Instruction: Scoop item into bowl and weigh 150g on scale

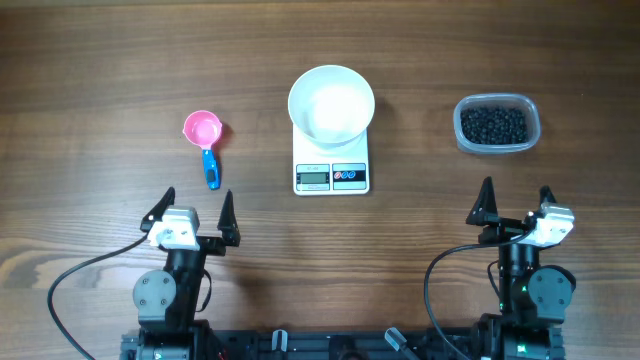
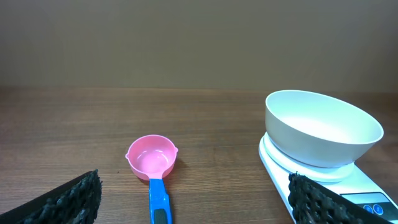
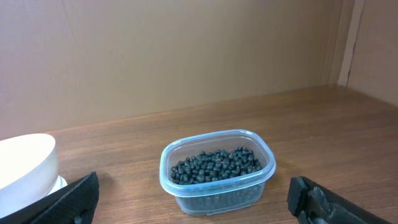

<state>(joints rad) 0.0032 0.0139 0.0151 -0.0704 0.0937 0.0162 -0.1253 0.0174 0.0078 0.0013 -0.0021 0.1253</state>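
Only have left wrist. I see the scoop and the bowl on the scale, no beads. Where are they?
Observer: In a clear tub, right of the scale.
Operator: Lid on?
Observer: No lid; the beads sit exposed below its rim.
Operator: Right fingers busy?
Observer: No, the right fingers stand open and empty, short of the tub.

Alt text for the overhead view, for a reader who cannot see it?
A white bowl sits on a small white scale on a wooden table. A pink scoop lies to its left, a clear tub of dark beads to its right; the left hand and right hand are open and empty.
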